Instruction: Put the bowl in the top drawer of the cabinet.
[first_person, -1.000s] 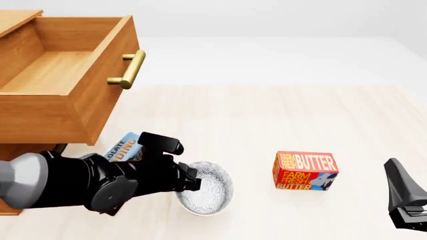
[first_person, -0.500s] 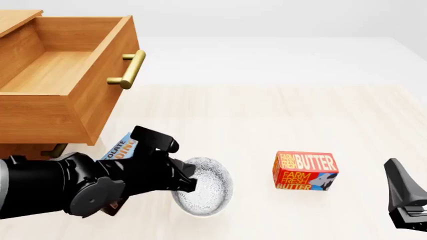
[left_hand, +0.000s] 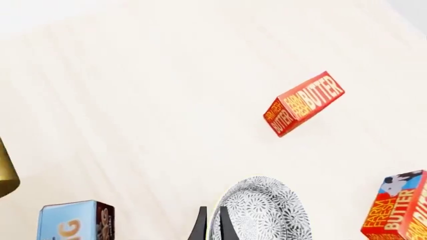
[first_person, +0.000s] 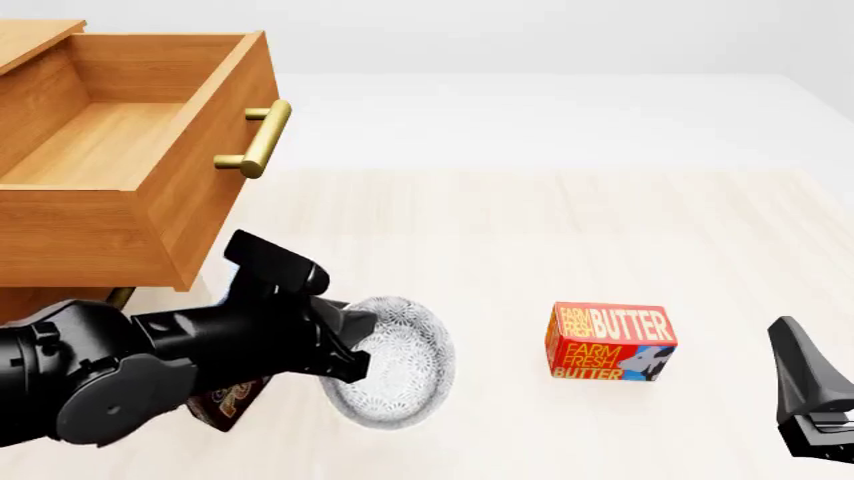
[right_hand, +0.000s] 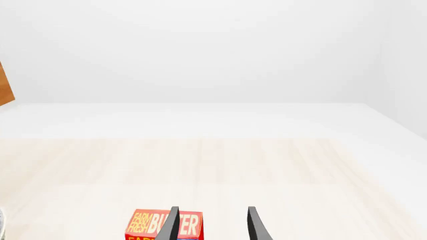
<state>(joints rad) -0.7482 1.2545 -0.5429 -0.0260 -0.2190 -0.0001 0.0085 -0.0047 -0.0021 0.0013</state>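
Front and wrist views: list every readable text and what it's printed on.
"FARM FRESH BUTTER": red butter box, front and side faces.
"FARM FRESH BUTTER": second red box, in the left wrist view only.
Blue box: only a "G" shows; in the front view the left arm hides it.
Bowl, cabinet: no text.

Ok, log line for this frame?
left tool: shut on bowl, lifted and tilted | top drawer: open | right tool: open, idle | butter box: on table
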